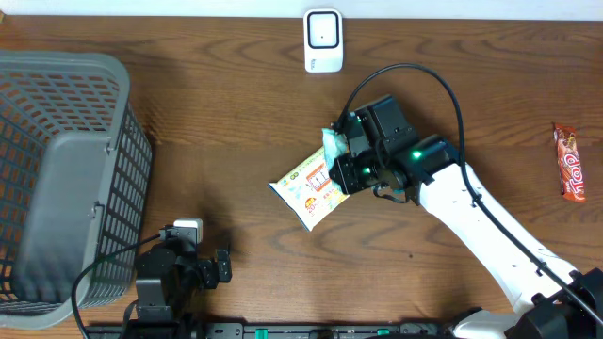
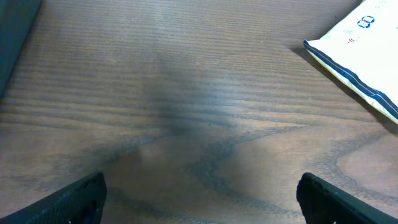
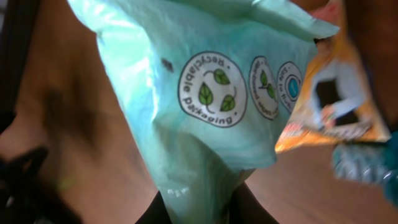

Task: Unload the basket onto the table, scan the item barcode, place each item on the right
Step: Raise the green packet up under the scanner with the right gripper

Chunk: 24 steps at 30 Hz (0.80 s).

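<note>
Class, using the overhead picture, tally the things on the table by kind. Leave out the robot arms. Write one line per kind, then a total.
Basket: 1, the grey basket
Scanner: 1, the white scanner
Pouch: 1, the snack pouch
Candy bar: 1, the red candy bar
Total: 4

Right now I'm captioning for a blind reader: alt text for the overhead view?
The right gripper grips a teal packet above a snack pouch. A white scanner sits at the far edge, a grey basket left, a candy bar right.
</note>
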### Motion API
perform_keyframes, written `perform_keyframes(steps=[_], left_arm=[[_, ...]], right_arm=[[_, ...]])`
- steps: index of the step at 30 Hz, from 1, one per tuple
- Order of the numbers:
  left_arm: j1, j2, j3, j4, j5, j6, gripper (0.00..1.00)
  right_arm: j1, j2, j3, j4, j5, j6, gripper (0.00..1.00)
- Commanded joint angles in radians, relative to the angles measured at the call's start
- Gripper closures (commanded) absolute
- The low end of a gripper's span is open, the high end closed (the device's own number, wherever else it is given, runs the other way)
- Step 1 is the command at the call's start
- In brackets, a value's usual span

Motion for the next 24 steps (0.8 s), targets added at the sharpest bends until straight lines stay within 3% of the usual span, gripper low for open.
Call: perform_keyframes(steps=[1, 7, 13, 24], left_arm=[[0.0, -0.002, -0.005, -0.012, 0.001, 0.01, 0.02], [0.0, -0.002, -0.005, -0.012, 0.001, 0.01, 0.02], [0.0, -0.002, -0.005, -0.012, 0.001, 0.01, 0.02], [0.0, -0.002, -0.005, -0.012, 0.001, 0.01, 0.02]], right_arm=[[-0.008, 0.005, 0.016, 0.043, 0.098, 0.046, 0.99], [-0.009, 0.023, 0.016, 0.1, 0.243, 0.064, 0.99], [-0.039, 0.067, 0.034, 0.174, 0.269, 0.063, 0.99], [-0.109, 0.28, 0.286, 0.139, 0.273, -0.016, 0.99]])
